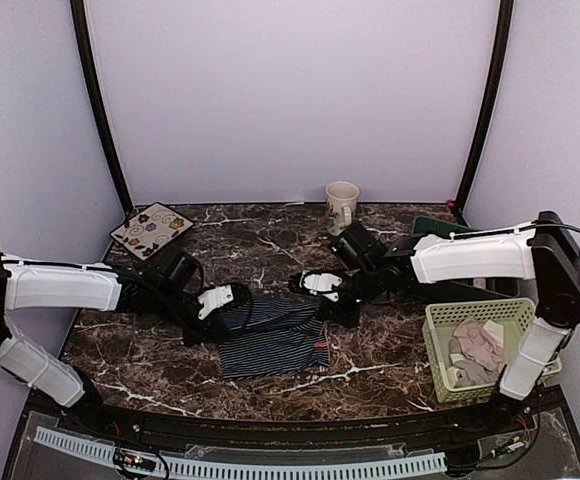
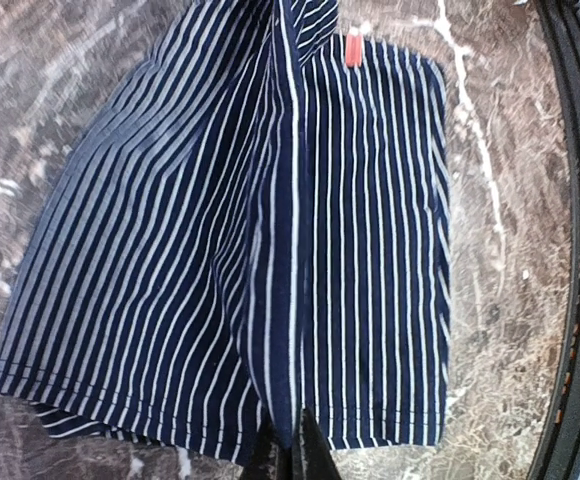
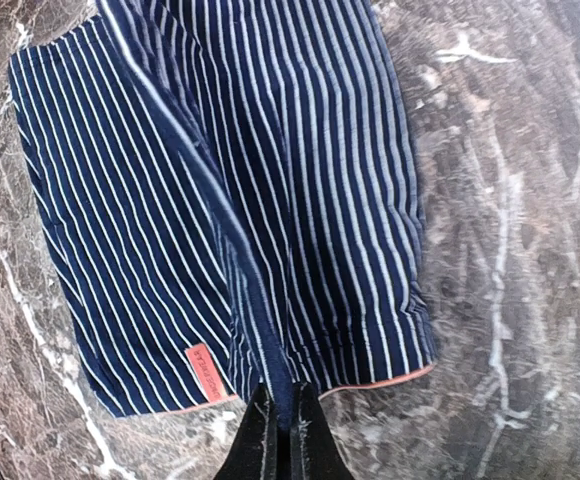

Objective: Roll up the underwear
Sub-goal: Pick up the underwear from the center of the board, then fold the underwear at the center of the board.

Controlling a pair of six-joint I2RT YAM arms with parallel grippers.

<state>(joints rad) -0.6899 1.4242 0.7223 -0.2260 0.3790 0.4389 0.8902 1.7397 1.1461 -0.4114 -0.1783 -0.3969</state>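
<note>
Top external: navy striped underwear [image 1: 270, 345] spread on the marble table [image 1: 160, 375]. Pinched at one edge by the left gripper [image 1: 238, 312], at the opposite edge by the right gripper [image 1: 338, 308], both narrowed onto cloth.

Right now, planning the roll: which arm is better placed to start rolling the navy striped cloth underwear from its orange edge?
Right, probably: right gripper pinches the navy striped underwear at that edge; left gripper holds the opposite hem.

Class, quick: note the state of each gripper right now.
Left gripper: closed on the striped underwear.
Right gripper: closed on the same garment's opposite edge.
</note>
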